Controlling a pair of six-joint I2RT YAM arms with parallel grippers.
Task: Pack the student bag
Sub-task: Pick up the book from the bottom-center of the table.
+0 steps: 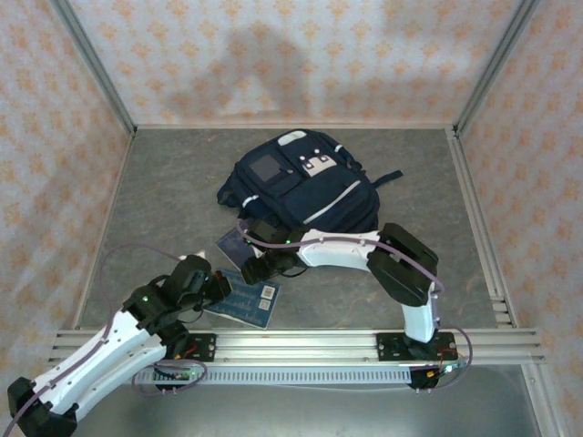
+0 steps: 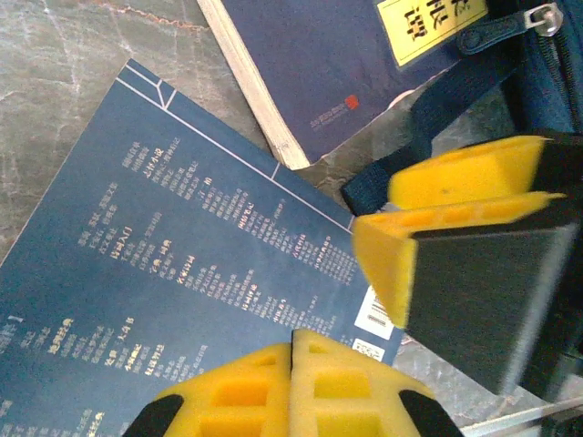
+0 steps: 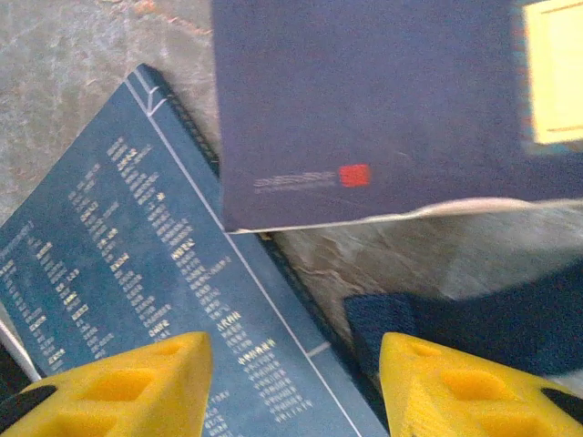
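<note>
Lying at the far middle of the table, the student bag rests front up, its grey patch showing. Bare tabletop runs wide on its left and right sides, up to the patterned walls. Its near edge is crowded. A dark navy book sits just beside it, one corner over the edge of a lighter blue book that reaches toward the near rail. The right gripper hovers where books and bag meet. The left gripper sits just beside it, over the blue book.

The left wrist view shows its own yellow fingers pressed together on nothing. It also shows the right gripper's foam pads close by on the right, and a zip pull of the bag in the top corner. The right wrist view shows its fingers well apart and empty, above the blue book's corner and a dark strap lying on the table.
</note>
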